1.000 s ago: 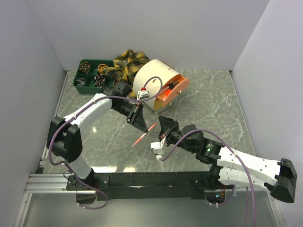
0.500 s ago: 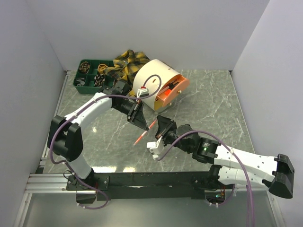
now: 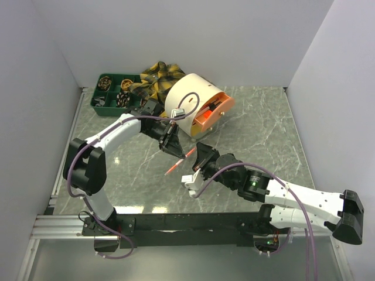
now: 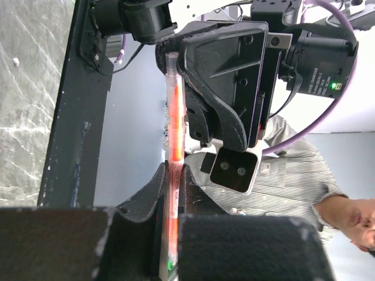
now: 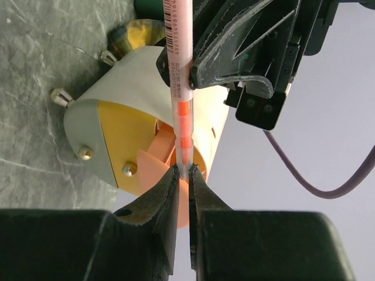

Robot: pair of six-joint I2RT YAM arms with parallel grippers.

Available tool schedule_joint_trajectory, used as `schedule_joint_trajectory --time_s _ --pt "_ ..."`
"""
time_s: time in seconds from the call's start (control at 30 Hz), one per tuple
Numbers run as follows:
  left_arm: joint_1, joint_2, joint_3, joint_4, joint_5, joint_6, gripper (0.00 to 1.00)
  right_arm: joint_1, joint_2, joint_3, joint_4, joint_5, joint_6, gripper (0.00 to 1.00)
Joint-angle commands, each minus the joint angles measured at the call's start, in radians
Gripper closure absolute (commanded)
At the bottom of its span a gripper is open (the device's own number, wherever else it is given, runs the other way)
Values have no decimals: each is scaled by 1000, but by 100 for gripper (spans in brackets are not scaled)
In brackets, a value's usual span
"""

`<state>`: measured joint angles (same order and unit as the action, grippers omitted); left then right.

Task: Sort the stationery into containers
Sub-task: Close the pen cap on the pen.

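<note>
Orange pen (image 4: 176,111) bridges the left end effector (image 4: 174,175) and right end effector (image 5: 183,175), both clamped on it.

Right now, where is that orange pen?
In the top view the orange pen sits near the middle, clamped between the left gripper and the right gripper, just in front of the cream drum.

Arms: two
End effectors: two, left end effector (image 3: 176,150) and right end effector (image 3: 197,156)
Pens: one orange pen (image 3: 173,168)
Containers: two, cream drum (image 3: 186,100) and green tray (image 3: 101,110)
Cloths: one plaid cloth (image 3: 157,77)
</note>
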<state>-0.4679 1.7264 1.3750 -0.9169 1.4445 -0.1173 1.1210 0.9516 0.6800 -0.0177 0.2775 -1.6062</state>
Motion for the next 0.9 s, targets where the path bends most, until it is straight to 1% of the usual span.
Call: schedule_joint_trajectory --time_s 0.0,0.13,0.17,0.43,0.57,0.73,0.87 --pt "9 4 61 92 135 -38 99 43 9 52 -51 -60 -32 100" --pt "9 12 61 125 204 -73 99 60 45 65 -57 -35 -32 100" --pt "8 15 65 118 212 -70 99 65 56 81 -73 -2 -29 100" --pt "-11 30 104 121 212 -62 99 85 167 179 -175 95 49 100" --pt "-8 30 107 115 194 -55 99 99 156 174 -171 92 51 100" --pt "40 41 128 75 142 -15 99 117 118 181 -197 77 92 100" --pt "54 55 156 61 139 5 99 118 110 176 -186 84 112 100"
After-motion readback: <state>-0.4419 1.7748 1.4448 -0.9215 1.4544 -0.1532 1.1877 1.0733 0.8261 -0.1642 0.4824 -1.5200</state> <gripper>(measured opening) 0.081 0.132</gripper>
